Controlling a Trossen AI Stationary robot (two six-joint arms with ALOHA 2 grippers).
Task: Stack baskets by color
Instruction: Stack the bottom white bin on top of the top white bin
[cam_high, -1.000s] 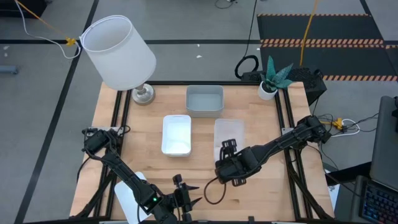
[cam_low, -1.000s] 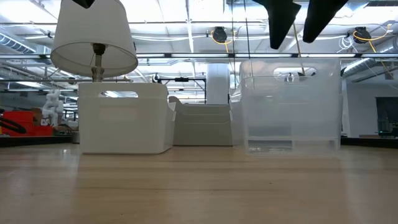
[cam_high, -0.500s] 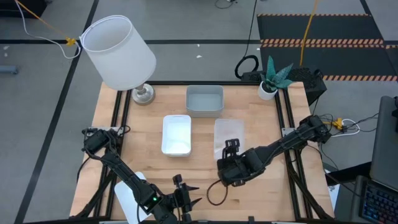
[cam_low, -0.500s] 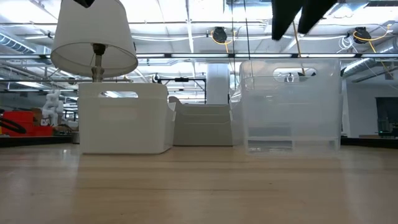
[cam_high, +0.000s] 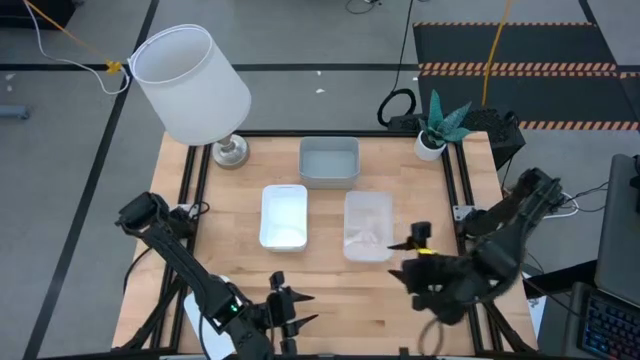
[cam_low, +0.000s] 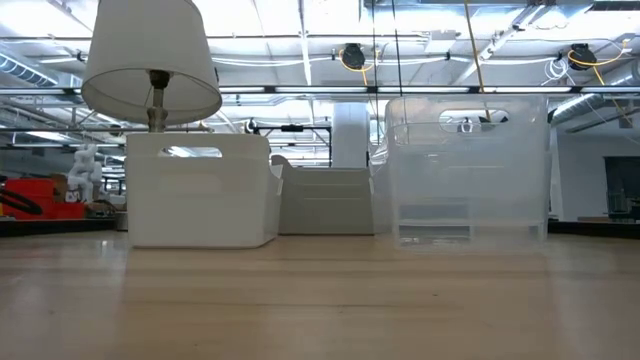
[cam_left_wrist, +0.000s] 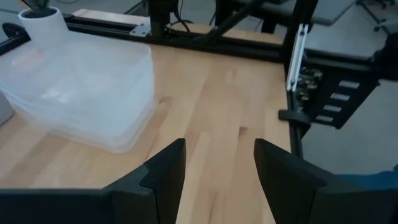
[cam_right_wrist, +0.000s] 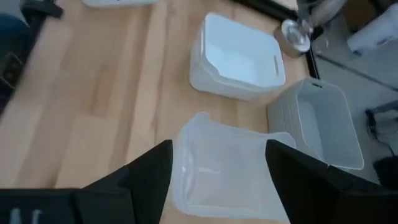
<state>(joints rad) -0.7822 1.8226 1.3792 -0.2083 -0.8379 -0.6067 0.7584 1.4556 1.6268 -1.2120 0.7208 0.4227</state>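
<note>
Three shallow plastic baskets on the wooden table (cam_high: 330, 290): clear basket (cam_high: 367, 225) just beside white basket (cam_high: 284, 215), grey-blue basket (cam_high: 329, 161) behind; right gripper (cam_high: 412, 245) near the clear one, open, empty; left gripper (cam_high: 287, 305) open, empty, at the near edge.

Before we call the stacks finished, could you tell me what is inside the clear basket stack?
The clear baskets are nested in a stack; the top one looks empty, showing only hazy plastic. Anything between the lower layers cannot be seen.

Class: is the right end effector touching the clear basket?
Apart. The high view shows the right end effector beside the clear basket and well above it.
</note>
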